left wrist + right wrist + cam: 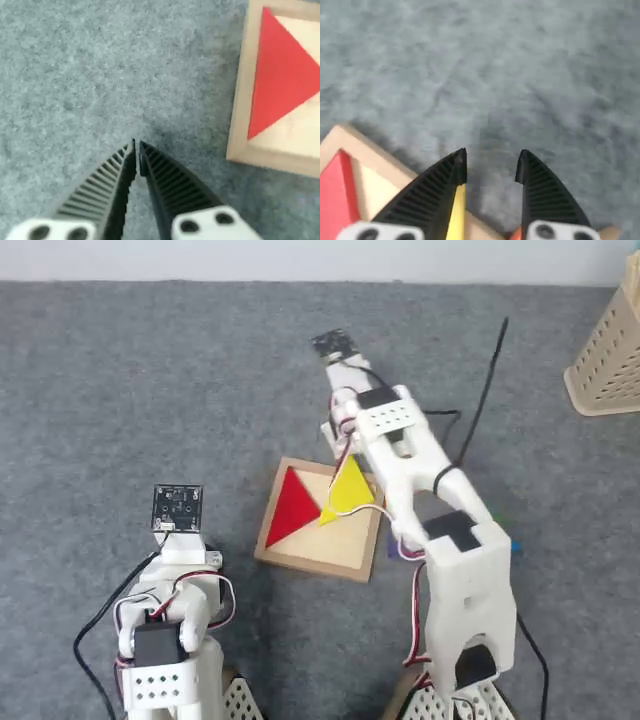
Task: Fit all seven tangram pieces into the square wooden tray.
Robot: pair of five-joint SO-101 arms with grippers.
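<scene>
Since tangram pieces are thin, flat, stiff and probably light, I judge each is best pinched across two opposite edges near its middle and lowered flat, because a smooth face would slip and a tilted piece would catch on the rim. The tray (pixel 310 562) lies on the carpet (pixel 150 370) between the two arms, with a red triangle (pixel 290 505) seated in its near-left part and a yellow triangle (pixel 348 490) beside it, the two touching at a point. The yellow tip seems to cross the far rim, so it may not be fully seated. The right gripper (pixel 491 160) hangs over the tray's far corner with its jaws apart and nothing between them, yellow showing just under one jaw. The left gripper (pixel 137 146) is over bare carpet just beside the tray, jaws together and empty. From above, the right arm hides its own jaws; the right wrist view supplies that gap. The left wrist view shows the red piece snug against the rim. A basket (pixel 610 350) stands well apart.
</scene>
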